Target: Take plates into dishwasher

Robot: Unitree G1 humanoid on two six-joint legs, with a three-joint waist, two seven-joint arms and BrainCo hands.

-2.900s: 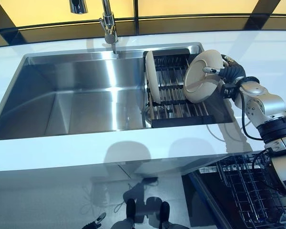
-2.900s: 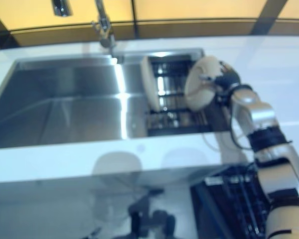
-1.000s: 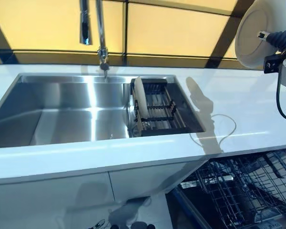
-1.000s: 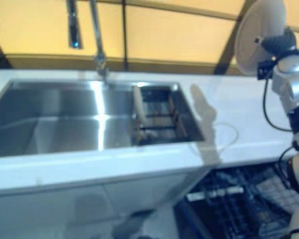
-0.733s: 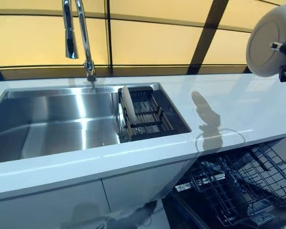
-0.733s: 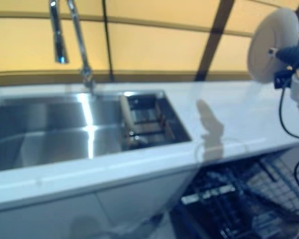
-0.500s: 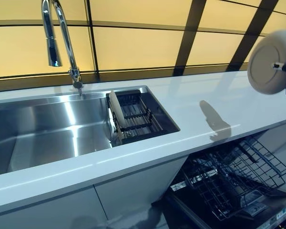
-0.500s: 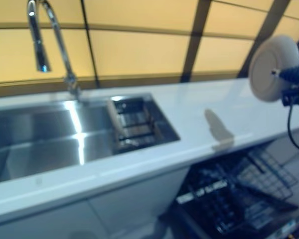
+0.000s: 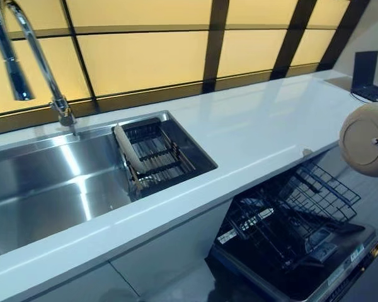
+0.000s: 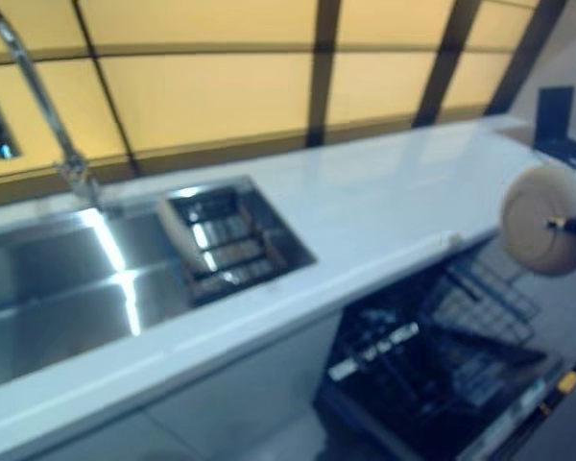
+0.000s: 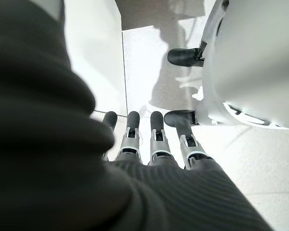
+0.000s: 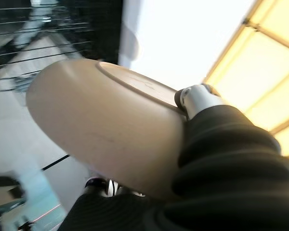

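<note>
My right hand (image 12: pixel 198 98) is shut on a cream plate (image 12: pixel 106 125), its thumb hooked over the rim and the fingers hidden behind. In the left eye view that plate (image 9: pixel 364 138) hangs on edge in the air at the far right, past the counter's front edge and above the pulled-out dishwasher rack (image 9: pixel 290 211). A second cream plate (image 9: pixel 126 151) stands on edge in the black rack (image 9: pixel 160 160) inside the sink. My left hand (image 11: pixel 158 137) hangs low beside me over the floor, fingers straight and holding nothing.
The steel sink (image 9: pixel 44 185) with its tall faucet (image 9: pixel 31 60) lies at the left. A white counter (image 9: pixel 264 126) runs to the right, with a dark laptop (image 9: pixel 368 74) at its far end. The dishwasher door (image 9: pixel 340 264) is folded down.
The view has swung right, so sink and counter slid left in the picture. My right hand has brought the plate down from over the counter to above the dishwasher rack.
</note>
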